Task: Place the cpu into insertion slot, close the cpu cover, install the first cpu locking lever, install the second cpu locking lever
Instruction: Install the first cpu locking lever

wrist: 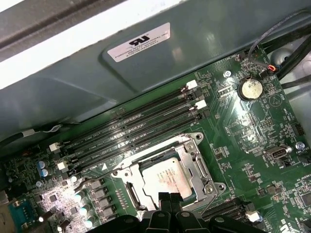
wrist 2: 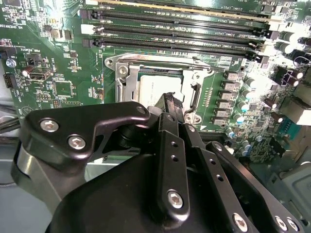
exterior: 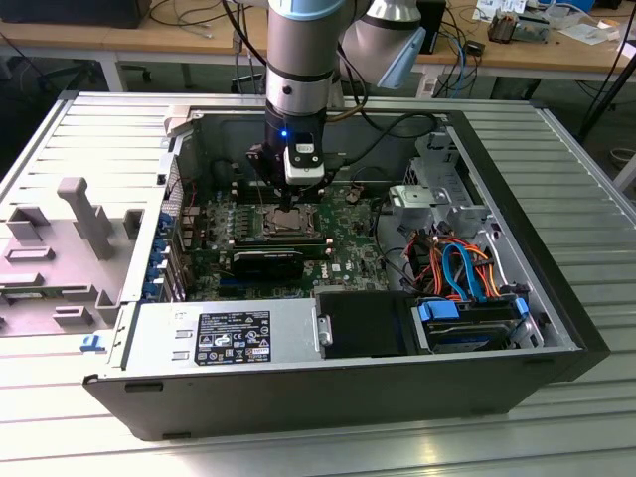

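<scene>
The cpu, a dull silver square, lies in the insertion slot on the green motherboard. The cpu cover, a thin silver frame, lies flat around the chip in both wrist views. My gripper hangs straight above the socket. Its black fingertips are pressed together over the chip's edge with nothing between them. The fingers hide part of the chip and the socket's near side.
Long black memory slots run beside the socket. The open computer case holds a power supply, orange and blue cables and a blue-tabbed drive. The case wall stands close behind the slots. A grey fixture lies at the exterior view's left.
</scene>
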